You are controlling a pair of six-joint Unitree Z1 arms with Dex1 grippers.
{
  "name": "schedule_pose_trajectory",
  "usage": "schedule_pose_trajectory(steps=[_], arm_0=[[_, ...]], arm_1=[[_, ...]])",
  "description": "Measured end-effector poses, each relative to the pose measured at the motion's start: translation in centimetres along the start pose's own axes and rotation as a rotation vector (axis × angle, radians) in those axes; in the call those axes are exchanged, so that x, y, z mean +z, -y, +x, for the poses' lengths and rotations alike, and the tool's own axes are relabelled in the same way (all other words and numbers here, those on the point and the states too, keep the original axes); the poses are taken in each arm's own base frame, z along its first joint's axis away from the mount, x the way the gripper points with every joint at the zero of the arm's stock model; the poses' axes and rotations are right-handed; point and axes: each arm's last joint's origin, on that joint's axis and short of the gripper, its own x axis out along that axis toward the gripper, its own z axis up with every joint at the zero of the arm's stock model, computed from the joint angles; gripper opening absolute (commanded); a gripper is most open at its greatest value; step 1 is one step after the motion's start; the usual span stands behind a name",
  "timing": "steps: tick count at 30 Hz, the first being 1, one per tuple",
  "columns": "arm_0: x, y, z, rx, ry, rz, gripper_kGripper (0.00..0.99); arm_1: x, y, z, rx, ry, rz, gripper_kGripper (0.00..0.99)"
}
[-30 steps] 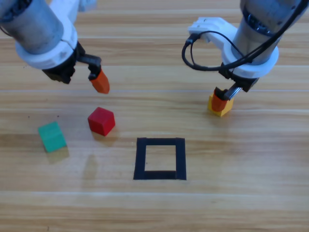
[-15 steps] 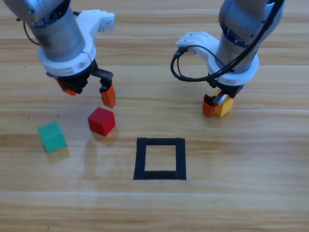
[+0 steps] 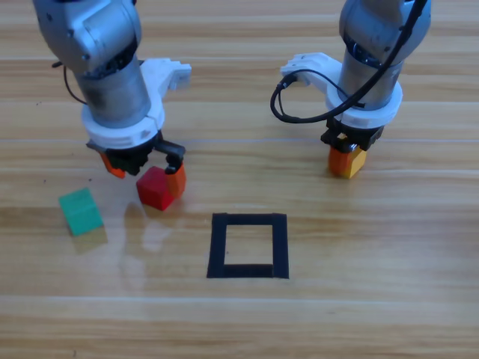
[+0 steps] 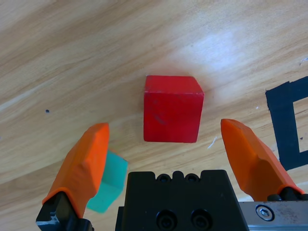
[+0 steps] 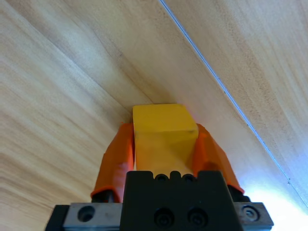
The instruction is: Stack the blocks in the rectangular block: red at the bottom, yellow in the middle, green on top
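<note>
On the far left of the counter the green cube lies alone, turned a little askew and well apart from the tape square; no hand is at it.

Just right of it sits the red cube, near the left hand, which hangs over it with its jaws spread wide. In the left wrist view the red cube lies between the two orange jaws but farther out than their tips, touching neither. It looks like a small, stiff, light block with smooth flat faces, so it should take a firm pinch without crushing; the best hold is probably across two opposite flat sides, squarely, since a grip on the corners could let it twist.

The black tape square lies nearer and to the right of the red cube, with bare wood inside.

At the far right the right hand is pinching the yellow cube, its jaws pressed on two opposite sides; I cannot tell whether the cube rests on the counter or is lifted.
</note>
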Motion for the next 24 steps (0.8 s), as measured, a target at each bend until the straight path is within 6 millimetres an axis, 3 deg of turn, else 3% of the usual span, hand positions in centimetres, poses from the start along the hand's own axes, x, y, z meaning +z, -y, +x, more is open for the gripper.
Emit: schedule_pose_trajectory(steps=[6,12,14,16,19,22,24], arm_0=[[-0.2,0.2,1.1,-0.002,0.007,0.004,0.96],[-0.3,0.3,2.7,0.005,0.0,0.004,0.93],[-0.2,0.3,2.9,0.005,0.007,0.003,0.884],[0.0,0.3,3.0,0.004,0.019,0.003,0.836],[0.1,0.4,3.1,0.002,0.03,0.004,0.696],[0.1,0.5,3.2,0.0,0.038,0.007,0.462],[0.2,0.6,3.2,-0.001,0.043,0.008,0.298]], arm_1=[[-0.4,0.1,-0.1,0.031,-0.016,0.026,0.011],[-3.7,-0.4,-1.3,0.05,-0.085,0.064,0.011],[-5.2,-0.7,-2.5,0.062,-0.103,0.086,0.011],[-6.4,-0.6,-4.9,0.062,-0.074,0.096,0.011],[-9.2,-0.6,-9.9,0.065,0.002,0.129,0.011],[-11.6,-1.1,-13.0,0.127,0.066,0.168,0.012],[-12.5,-1.4,-13.6,0.149,0.092,0.196,0.012]])
